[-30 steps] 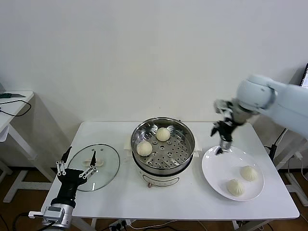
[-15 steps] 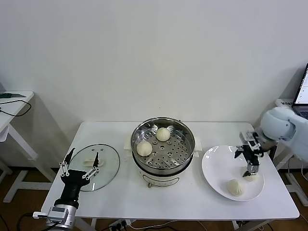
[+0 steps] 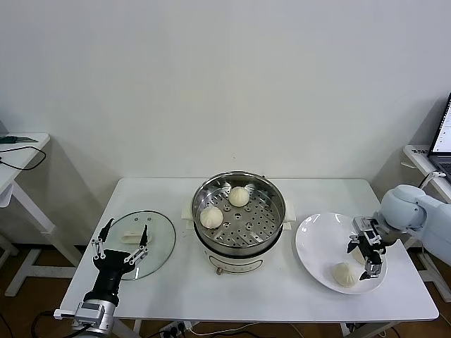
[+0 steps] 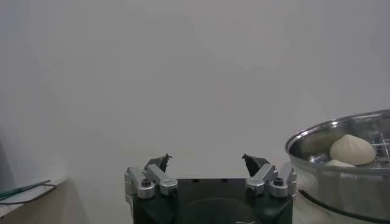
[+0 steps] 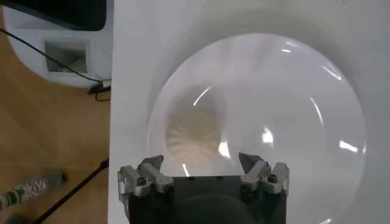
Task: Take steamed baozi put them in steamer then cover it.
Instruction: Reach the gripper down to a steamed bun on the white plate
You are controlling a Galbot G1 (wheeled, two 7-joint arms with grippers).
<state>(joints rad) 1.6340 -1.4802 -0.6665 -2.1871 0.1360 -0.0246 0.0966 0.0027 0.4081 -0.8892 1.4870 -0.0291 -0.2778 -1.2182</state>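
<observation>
The steamer [image 3: 271,211] stands mid-table with two steamed baozi inside, one at the back [image 3: 239,196] and one at the left [image 3: 211,217]. A third baozi [image 3: 344,273] lies on the white plate [image 3: 320,239]. My right gripper [image 3: 363,259] is open and low over the plate's right side, covering the fourth baozi there. In the right wrist view that baozi [image 5: 192,135] lies just ahead of the open gripper [image 5: 201,161]. The glass cover [image 3: 158,243] lies flat on the table at the left. My left gripper [image 3: 120,243] is open and empty at its near edge.
The left wrist view shows the open left gripper [image 4: 206,160] with the steamer [image 4: 317,143] and a baozi [image 4: 352,149] off to one side. A laptop [image 3: 440,137] sits on a side stand at the far right. A side table [image 3: 17,151] stands at the left.
My right gripper has swung from beside the steamer out to the plate's right side and come down over a baozi. The left arm has barely shifted.
</observation>
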